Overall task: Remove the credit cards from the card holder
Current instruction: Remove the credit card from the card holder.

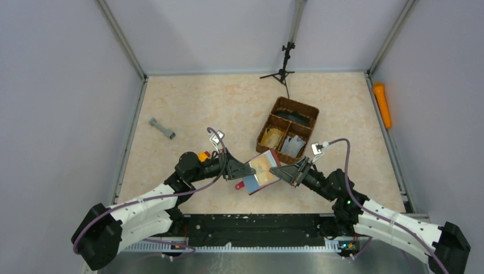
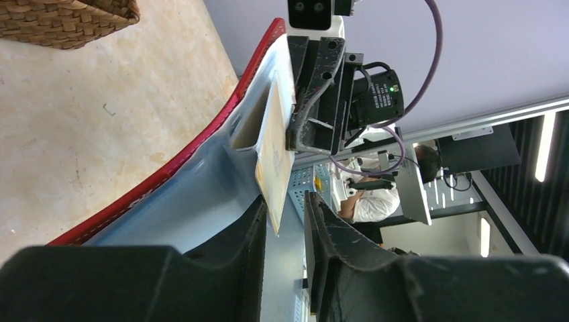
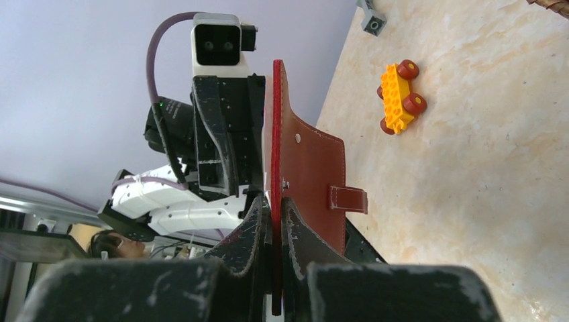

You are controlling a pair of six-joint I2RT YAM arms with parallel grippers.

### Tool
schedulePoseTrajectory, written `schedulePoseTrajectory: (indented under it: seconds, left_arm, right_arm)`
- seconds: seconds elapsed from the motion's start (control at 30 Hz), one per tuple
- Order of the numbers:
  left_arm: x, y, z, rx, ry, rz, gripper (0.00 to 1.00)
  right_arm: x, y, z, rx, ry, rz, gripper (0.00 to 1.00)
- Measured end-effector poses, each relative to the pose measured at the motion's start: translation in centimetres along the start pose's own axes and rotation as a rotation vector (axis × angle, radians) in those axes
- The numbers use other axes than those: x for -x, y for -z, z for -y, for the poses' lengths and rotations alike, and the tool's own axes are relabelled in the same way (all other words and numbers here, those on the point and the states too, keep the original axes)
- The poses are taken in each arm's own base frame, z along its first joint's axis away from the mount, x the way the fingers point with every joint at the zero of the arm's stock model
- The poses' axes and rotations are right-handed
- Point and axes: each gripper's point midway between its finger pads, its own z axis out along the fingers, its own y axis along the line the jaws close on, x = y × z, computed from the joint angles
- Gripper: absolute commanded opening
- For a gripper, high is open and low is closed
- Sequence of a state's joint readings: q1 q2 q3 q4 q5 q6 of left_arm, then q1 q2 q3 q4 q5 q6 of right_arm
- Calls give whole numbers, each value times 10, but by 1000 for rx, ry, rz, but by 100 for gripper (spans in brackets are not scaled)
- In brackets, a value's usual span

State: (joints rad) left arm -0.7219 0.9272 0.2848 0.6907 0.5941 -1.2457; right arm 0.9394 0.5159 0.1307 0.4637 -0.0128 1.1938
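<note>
Just on the near side of the woven wicker basket (image 1: 309,112), the dark red leather card holder (image 1: 263,169) is held open between both arms — stitched edge, small strap tab, smooth pale lining. The right gripper (image 3: 274,204) pinches its thin edge tight. The left gripper (image 2: 285,201) has its fingers partly apart astride a flat tan card (image 2: 275,154) poking from a pocket — a gap shows on one side. Inside the basket's two nearer compartments lie a tan-gold card (image 1: 273,137) and a grey card (image 1: 293,145). Well left of the basket sits a knobbly orange toy block (image 3: 398,97) with red wheels.
</note>
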Motion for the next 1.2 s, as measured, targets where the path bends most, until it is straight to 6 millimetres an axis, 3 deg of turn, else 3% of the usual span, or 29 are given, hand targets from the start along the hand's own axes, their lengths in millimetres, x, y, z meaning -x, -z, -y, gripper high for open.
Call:
schedulePoseTrajectory:
  seconds: [0.33,0.57,0.8,1.2]
  left_arm:
    - [0,0,7,-24,8,-3,14]
    - [0,-2,7,-35,18,-9,0]
    - [1,-2,10,-52,7,-8,0]
    - [-1,-3,13,-63,1,-17,0]
  right_arm:
    - [-6,-5,3,-6,7,-30,0]
    - [-9,-9,-6,28,7,-58,0]
    - [3,0,-18,65,5,3,0]
    - [14,14,-12,51,-16,74,0]
